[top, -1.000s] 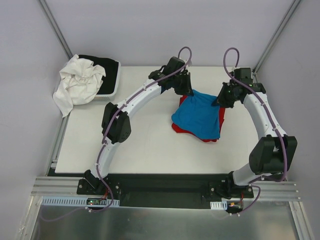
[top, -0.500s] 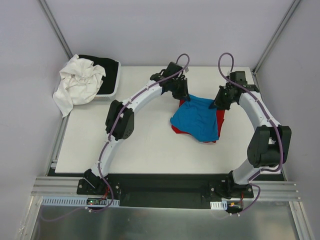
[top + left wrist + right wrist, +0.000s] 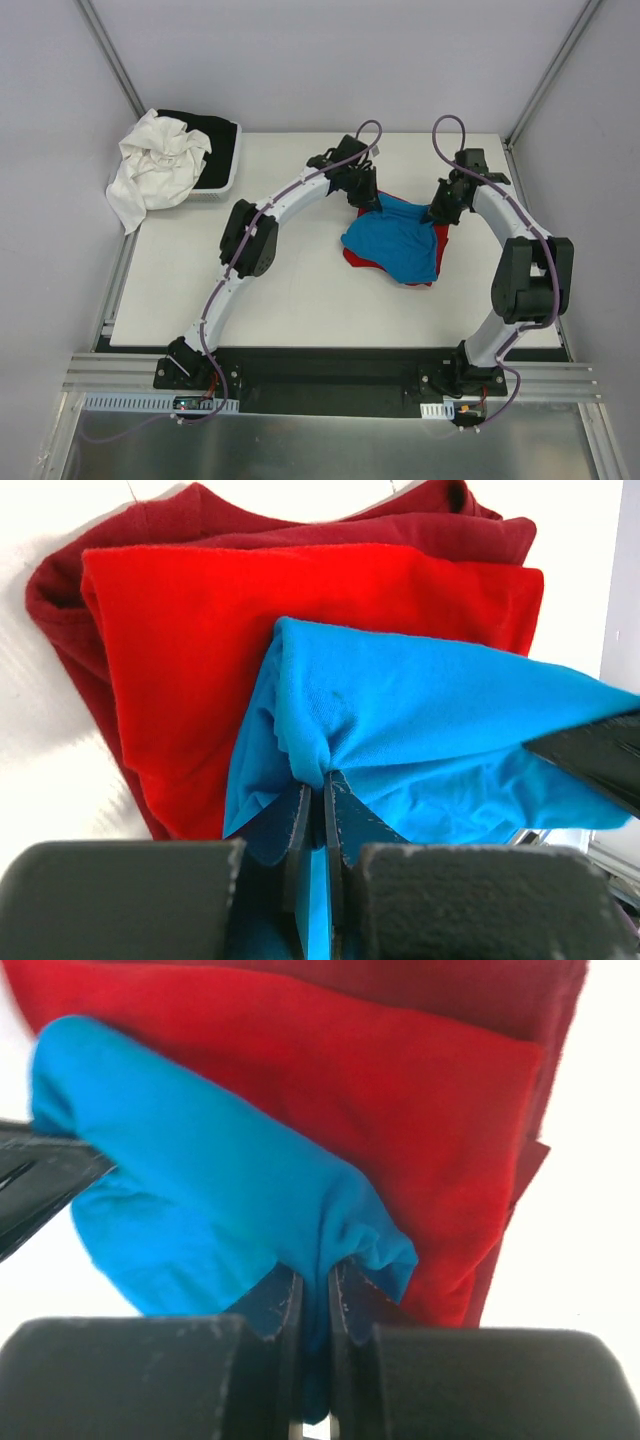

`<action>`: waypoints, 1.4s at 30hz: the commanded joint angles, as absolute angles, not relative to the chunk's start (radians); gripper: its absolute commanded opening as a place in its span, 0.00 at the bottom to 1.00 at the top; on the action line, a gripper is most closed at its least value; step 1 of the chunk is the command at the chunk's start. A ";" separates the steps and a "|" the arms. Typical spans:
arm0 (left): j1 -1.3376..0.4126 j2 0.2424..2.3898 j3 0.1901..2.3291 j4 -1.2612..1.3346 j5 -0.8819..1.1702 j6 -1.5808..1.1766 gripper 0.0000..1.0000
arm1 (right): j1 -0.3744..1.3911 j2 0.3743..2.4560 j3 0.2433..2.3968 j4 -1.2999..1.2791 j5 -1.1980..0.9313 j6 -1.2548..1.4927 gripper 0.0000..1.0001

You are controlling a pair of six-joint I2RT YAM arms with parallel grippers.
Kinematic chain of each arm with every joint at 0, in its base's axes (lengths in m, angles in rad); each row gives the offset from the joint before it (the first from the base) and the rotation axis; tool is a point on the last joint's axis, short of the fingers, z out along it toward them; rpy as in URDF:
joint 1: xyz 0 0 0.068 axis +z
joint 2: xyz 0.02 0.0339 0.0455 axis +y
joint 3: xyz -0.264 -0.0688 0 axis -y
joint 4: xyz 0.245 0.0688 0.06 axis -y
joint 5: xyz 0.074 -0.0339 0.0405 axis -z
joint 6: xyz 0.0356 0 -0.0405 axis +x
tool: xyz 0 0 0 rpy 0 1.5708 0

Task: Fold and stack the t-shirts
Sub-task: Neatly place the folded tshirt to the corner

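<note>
The turquoise t-shirt (image 3: 393,245) lies over the folded red t-shirt (image 3: 441,238) at the table's right middle. My left gripper (image 3: 371,203) is shut on the blue shirt's far left corner, and blue cloth (image 3: 420,730) bunches out from between its jaws above the red shirt (image 3: 180,660). My right gripper (image 3: 437,215) is shut on the far right corner; a fold of blue fabric (image 3: 200,1180) runs down between its fingers, with the red shirt (image 3: 420,1130) behind. Both held corners are low over the red shirt.
A grey tray (image 3: 228,165) at the back left holds a crumpled white garment (image 3: 155,170) and a black one (image 3: 205,130). The white cloth hangs over the tray's left side. Grey walls close in the table's back and sides.
Both grippers have lowered with the blue shirt's far corners. The shirt has sunk and spread flatter over the red one.
</note>
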State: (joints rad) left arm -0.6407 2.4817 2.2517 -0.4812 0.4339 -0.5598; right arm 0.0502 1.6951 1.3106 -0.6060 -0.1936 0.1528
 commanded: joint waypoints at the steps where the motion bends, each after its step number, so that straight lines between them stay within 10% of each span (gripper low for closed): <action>1: -0.611 2.511 2.283 -0.517 0.373 -0.538 0.00 | 0.014 1.733 1.315 -0.620 -0.054 0.172 0.01; 12: -0.575 2.548 2.319 -0.514 0.367 -0.540 0.15 | -0.031 1.839 1.385 -0.589 -0.049 0.164 0.01; 18: -0.571 2.562 2.332 -0.515 0.351 -0.537 0.87 | -0.051 1.865 1.407 -0.587 -0.008 0.155 0.07; 21: -0.571 2.559 2.326 -0.515 0.348 -0.532 0.97 | -0.058 1.882 1.422 -0.589 -0.008 0.150 0.31; 22: -0.569 2.551 2.322 -0.514 0.347 -0.529 0.97 | -0.058 1.891 1.425 -0.588 -0.009 0.150 0.61; 25: -0.569 2.519 2.293 -0.514 0.348 -0.523 0.96 | -0.058 1.885 1.433 -0.594 -0.006 0.155 0.96; 33: -0.577 2.347 2.114 -0.512 0.333 -0.508 0.95 | -0.054 1.701 1.454 -0.652 0.039 0.173 1.00; 35: -0.590 2.261 2.041 -0.511 0.304 -0.503 0.94 | -0.035 1.657 1.448 -0.673 0.008 0.187 0.90; 42: -0.640 1.961 1.820 -0.512 0.264 -0.514 0.94 | 0.055 1.507 1.318 -0.726 -0.084 0.224 0.11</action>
State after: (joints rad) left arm -0.6018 2.1921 1.9026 -0.5137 0.2977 -0.5270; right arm 0.0093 1.5848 1.3842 -0.6594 -0.0273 0.1986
